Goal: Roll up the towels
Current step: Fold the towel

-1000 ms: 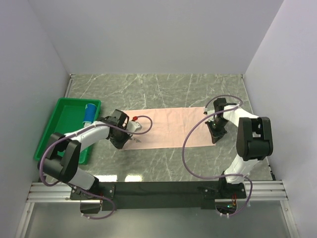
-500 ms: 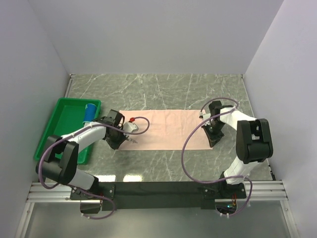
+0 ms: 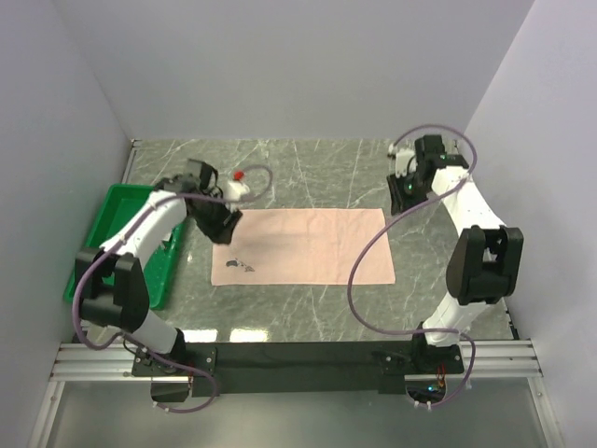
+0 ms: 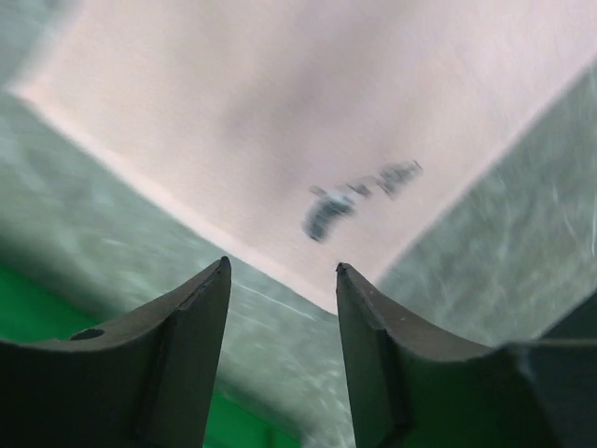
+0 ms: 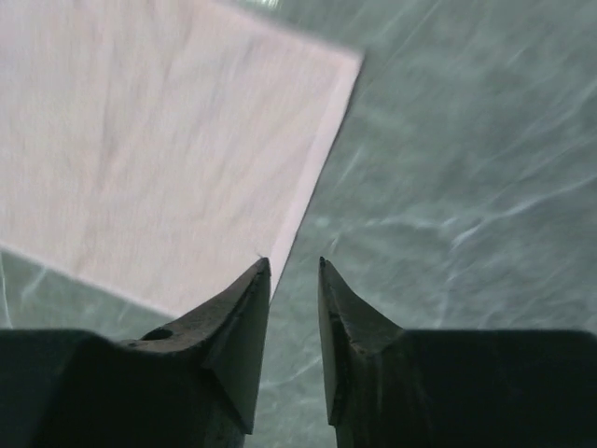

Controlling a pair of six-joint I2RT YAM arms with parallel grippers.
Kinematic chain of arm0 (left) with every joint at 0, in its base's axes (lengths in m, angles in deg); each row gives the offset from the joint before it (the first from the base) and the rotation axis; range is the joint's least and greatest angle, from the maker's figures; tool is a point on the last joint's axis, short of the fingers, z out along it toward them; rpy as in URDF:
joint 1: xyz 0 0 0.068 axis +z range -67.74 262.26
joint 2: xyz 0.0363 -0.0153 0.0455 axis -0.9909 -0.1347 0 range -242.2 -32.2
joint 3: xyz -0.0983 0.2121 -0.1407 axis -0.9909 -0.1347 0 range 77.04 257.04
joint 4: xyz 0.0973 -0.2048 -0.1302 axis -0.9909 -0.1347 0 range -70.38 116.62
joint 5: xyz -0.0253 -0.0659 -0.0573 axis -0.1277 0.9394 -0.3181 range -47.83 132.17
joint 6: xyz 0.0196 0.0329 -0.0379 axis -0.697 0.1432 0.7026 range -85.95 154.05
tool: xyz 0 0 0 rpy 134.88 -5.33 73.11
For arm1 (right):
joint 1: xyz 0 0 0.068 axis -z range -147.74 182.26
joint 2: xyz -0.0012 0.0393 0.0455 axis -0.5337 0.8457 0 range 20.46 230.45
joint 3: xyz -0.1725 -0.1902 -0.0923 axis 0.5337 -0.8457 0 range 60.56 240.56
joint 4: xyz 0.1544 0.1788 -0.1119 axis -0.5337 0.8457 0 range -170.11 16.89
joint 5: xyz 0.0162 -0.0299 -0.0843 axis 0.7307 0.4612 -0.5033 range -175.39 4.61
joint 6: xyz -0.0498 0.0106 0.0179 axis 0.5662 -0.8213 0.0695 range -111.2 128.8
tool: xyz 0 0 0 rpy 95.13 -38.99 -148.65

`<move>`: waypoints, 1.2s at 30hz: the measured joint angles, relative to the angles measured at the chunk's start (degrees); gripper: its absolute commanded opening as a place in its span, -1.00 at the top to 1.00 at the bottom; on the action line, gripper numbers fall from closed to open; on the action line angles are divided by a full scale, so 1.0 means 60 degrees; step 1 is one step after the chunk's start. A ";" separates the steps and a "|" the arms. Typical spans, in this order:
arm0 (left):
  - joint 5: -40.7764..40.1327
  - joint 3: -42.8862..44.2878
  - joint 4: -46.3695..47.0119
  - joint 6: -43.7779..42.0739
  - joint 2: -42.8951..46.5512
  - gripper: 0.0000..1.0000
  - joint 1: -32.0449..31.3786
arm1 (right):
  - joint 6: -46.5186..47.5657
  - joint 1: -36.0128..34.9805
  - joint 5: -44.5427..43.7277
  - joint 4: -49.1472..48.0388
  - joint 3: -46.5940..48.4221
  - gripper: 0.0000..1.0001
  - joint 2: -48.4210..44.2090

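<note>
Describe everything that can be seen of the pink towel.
The pink towel is a pale, thin-looking cloth rectangle, spread flat and unrolled on the marbled table, its long side running left to right. A small dark mark sits near its near left corner. Nothing lies on it; the left gripper and right gripper hang by its far corners, jaws empty.

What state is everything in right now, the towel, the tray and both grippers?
Pink towel: spread flat, not rolled, dark mark near its left end.
Left gripper: open, empty, at the towel's left end.
Right gripper: narrowly open, empty, beside the towel's right edge.
Green tray: on the table left of the towel, partly hidden by the left arm.
</note>
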 measured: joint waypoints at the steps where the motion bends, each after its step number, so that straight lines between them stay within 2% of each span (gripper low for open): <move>1: 0.0157 0.0393 0.0025 0.0036 -0.0175 -0.13 0.0262 | -0.0029 0.0040 -0.0055 -0.0066 0.0455 0.35 0.0160; 7: 0.0648 0.1858 0.0535 0.0612 -0.1402 -0.19 0.1574 | -0.0681 0.0095 -0.0313 -0.0412 0.2838 0.40 0.2463; 15: 0.0565 0.2524 0.0947 0.1530 -0.2455 -0.20 0.2102 | -0.1246 0.0095 -0.0331 -0.0310 0.4033 0.28 0.4732; 25: 0.0448 0.2703 0.1158 0.1843 -0.2820 -0.25 0.2116 | -0.1439 -0.0291 -0.0809 -0.0448 0.4000 0.20 0.5078; 30: 0.0302 0.3136 0.1147 0.1840 -0.3246 -0.25 0.2116 | -0.1464 -0.0605 -0.1060 -0.0484 0.3880 0.30 0.5246; 36: 0.0168 0.3497 0.1162 0.1872 -0.3708 -0.24 0.2116 | -0.1526 -0.0659 -0.1147 -0.0514 0.3829 0.29 0.5300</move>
